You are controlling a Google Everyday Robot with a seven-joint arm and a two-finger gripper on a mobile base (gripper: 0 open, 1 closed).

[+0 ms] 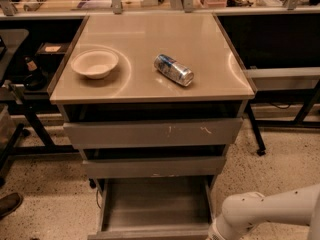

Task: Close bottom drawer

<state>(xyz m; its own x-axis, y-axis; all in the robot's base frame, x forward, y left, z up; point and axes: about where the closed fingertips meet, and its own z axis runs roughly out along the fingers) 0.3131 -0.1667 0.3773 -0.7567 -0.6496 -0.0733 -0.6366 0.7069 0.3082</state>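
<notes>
The bottom drawer (pixel 155 206) stands pulled out towards me at the foot of the grey cabinet. Its shallow grey tray is bare and its front edge (pixel 150 232) lies along the bottom of the view. My white arm (pixel 265 214) reaches in from the lower right and ends beside the drawer's right front corner. The gripper itself is out of view below the picture's bottom edge.
The middle drawer (pixel 155 166) and the top drawer (pixel 152 132), which has white scratch marks, sit slightly out above it. A white bowl (pixel 94 63) and a can lying on its side (pixel 173 69) rest on the cabinet top. Dark table legs (pixel 30 119) stand at left, a shoe (pixel 9 204) at lower left.
</notes>
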